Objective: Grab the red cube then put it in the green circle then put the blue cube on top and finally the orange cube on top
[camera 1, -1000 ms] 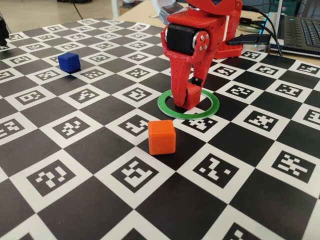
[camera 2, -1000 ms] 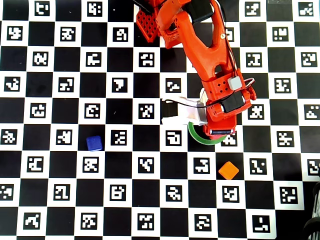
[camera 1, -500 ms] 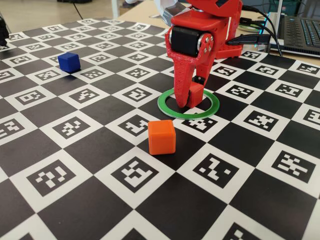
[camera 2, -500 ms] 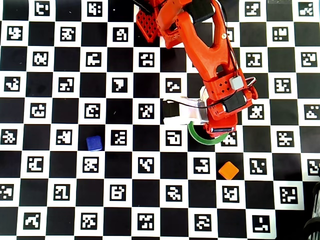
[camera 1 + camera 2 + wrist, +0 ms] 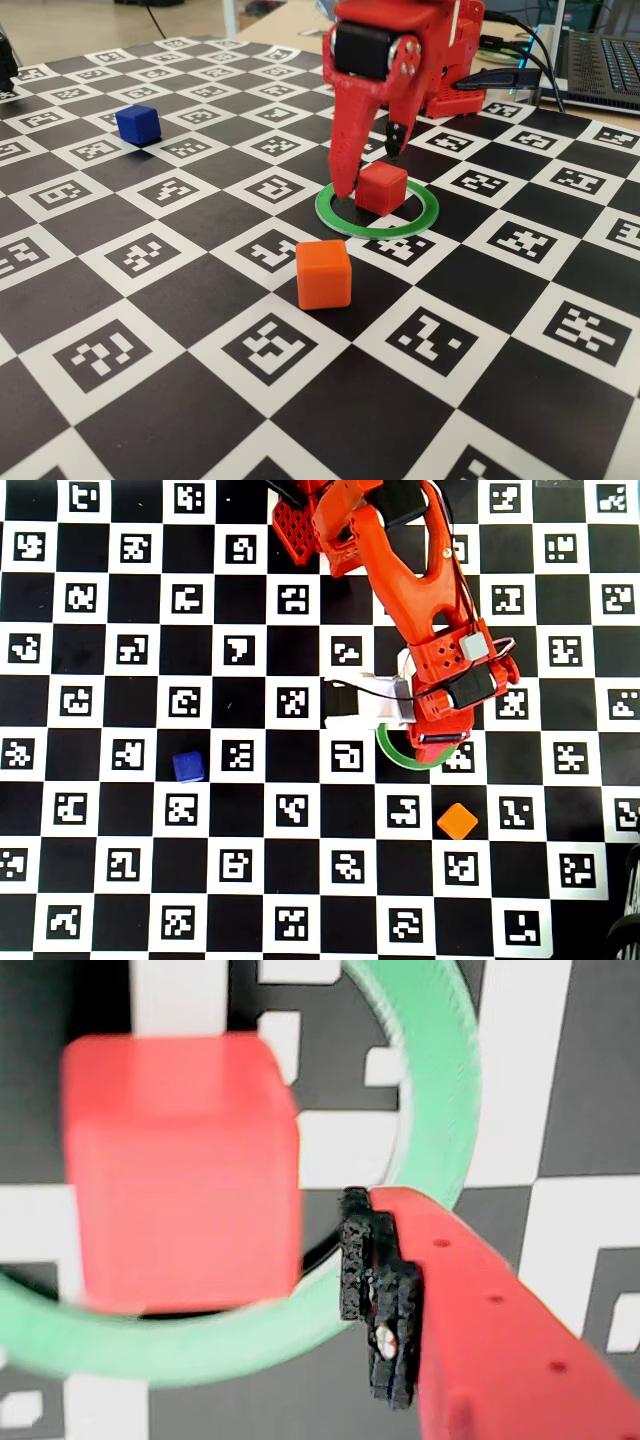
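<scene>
The red cube (image 5: 381,188) sits on the board inside the green circle (image 5: 372,232), toward its back side. My gripper (image 5: 370,170) hangs open just above it. The long finger reaches down beside the cube's left face and the short one stands higher behind it. In the wrist view the red cube (image 5: 180,1170) lies free within the green circle (image 5: 440,1090), with a gap to my black finger pad (image 5: 375,1290). The blue cube (image 5: 138,123) rests at the far left. In front of the ring stands the orange cube (image 5: 323,273). From overhead, my arm hides the red cube.
The board is a black-and-white checker mat of printed markers. A laptop (image 5: 600,60) and cables lie beyond its far right edge, behind my arm's base. Overhead, the blue cube (image 5: 188,766) and orange cube (image 5: 457,821) sit on either side of the green circle (image 5: 395,752).
My gripper has opened and let go of the red cube inside the ring, then risen a little. The blue and orange cubes have not moved.
</scene>
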`<state>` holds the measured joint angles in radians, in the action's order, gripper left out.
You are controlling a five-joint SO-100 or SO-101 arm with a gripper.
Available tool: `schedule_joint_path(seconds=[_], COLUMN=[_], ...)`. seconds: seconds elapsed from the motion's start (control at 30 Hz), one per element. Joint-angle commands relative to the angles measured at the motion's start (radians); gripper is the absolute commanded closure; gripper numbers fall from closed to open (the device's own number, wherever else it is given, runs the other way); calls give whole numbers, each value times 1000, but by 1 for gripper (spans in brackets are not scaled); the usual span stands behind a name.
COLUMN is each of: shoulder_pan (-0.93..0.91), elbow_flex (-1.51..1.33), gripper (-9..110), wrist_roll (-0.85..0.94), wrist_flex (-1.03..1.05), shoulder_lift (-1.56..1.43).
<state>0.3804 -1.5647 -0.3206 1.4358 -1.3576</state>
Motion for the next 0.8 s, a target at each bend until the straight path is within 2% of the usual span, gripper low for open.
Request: schedule_joint_path(seconds=[0.0, 0.3, 0.57, 0.77], shoulder_pan=[-34, -195, -508, -733], elbow_flex=[141, 302, 410, 546], gripper=[61, 57, 57, 54], wrist_roll=[35, 359, 614, 756], wrist_flex=[77, 281, 327, 354], shoulder_lift=[-106, -183, -196, -78])
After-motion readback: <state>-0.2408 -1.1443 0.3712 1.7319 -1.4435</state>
